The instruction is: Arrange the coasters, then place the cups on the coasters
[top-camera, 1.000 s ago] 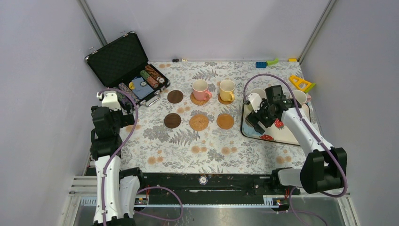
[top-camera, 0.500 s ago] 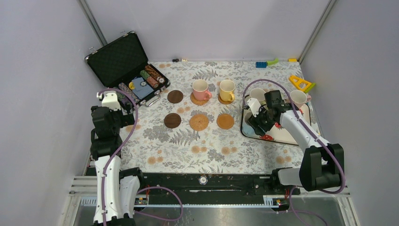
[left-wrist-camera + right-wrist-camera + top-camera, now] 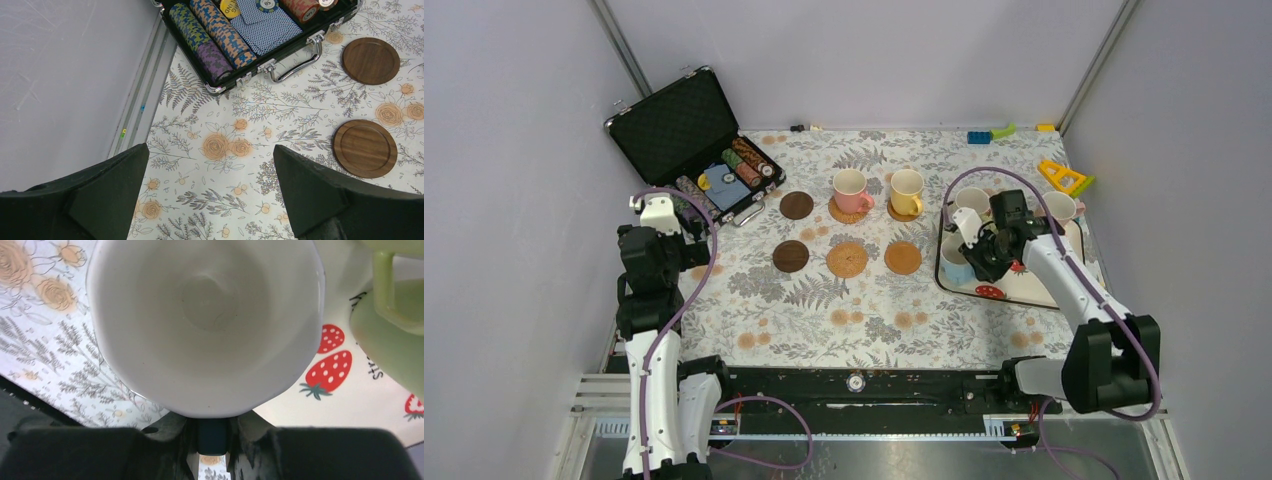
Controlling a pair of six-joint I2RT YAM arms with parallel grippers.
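My right gripper (image 3: 977,257) is shut on the dark blue handle (image 3: 212,434) of the blue cup (image 3: 955,264), which stands at the left edge of the strawberry tray (image 3: 1039,287). In the right wrist view its white inside (image 3: 205,315) fills the frame. A pale green cup (image 3: 395,325) stands beside it. The pink cup (image 3: 851,188) and the yellow cup (image 3: 906,190) each sit on a tan coaster. Two dark brown coasters (image 3: 797,205) (image 3: 791,256) and two tan coasters (image 3: 847,259) (image 3: 903,257) lie bare. My left gripper (image 3: 210,160) hangs open over the cloth.
An open black case (image 3: 692,140) of poker chips stands at the back left, close to my left arm. Toy bricks (image 3: 989,134) and a yellow triangle (image 3: 1064,177) lie at the back right. A light pink cup (image 3: 1059,207) stands at the tray's far side.
My right gripper dropped toward the tray's left side and its jaws went from wide open to shut on the blue cup's handle. The left arm has not moved.
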